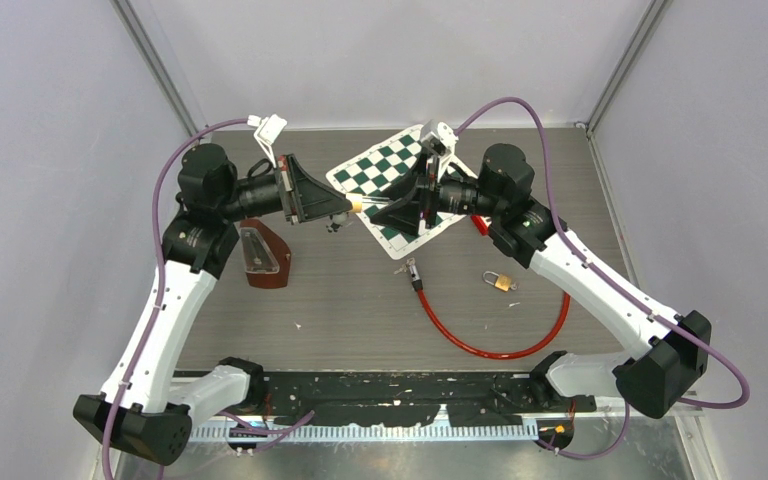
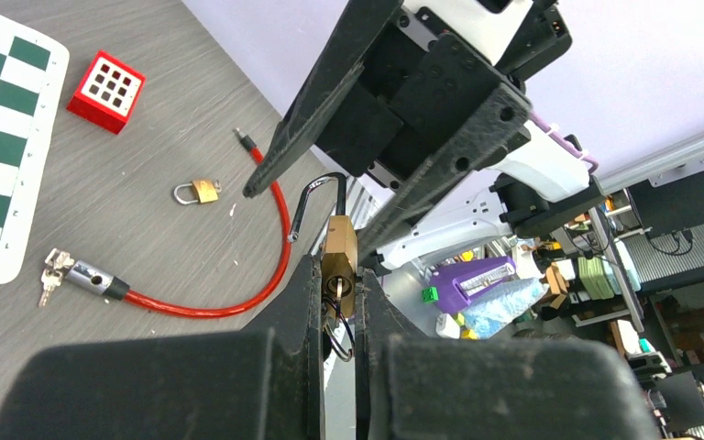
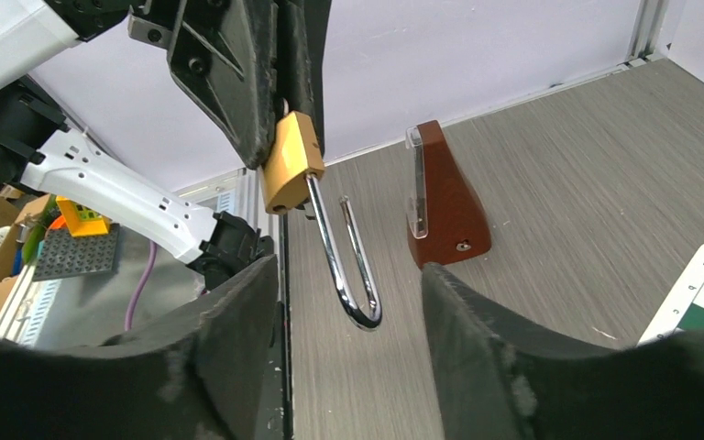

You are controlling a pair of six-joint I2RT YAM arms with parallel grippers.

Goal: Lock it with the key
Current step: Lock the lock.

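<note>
Left claw [image 2: 336, 280]: raised above the bench, clamped narrow on the body of a brass padlock [image 3: 289, 160], pointing toward the other arm.
Right claw [image 3: 346, 275]: spread wide and holding nothing, tip to tip with the left one; its fingers [image 3: 238, 302] stand either side of the shackle, clear of it.
Bench [image 1: 360, 320]: grey, wood-grained.
Checkered mat [image 1: 385, 172]: green and white, flat at the far middle, under the two claws.
Red cable [image 1: 490, 350]: curves across the right half of the bench.
Brown wedge [image 1: 263, 258]: upright, left of centre.
Red cube [image 2: 104, 86]: just beside the mat's edge.
Shackle [image 3: 365, 318]: swung open, one leg free of the padlock body.
Small padlock [image 1: 500, 282]: lies inside the cable's curve, apart from it.
Bunch of keys [image 1: 411, 268]: at the cable's lock end, near the mat's corner.
Keyhole end: a thin ring hangs there; whether a key is seated, cannot tell.
</note>
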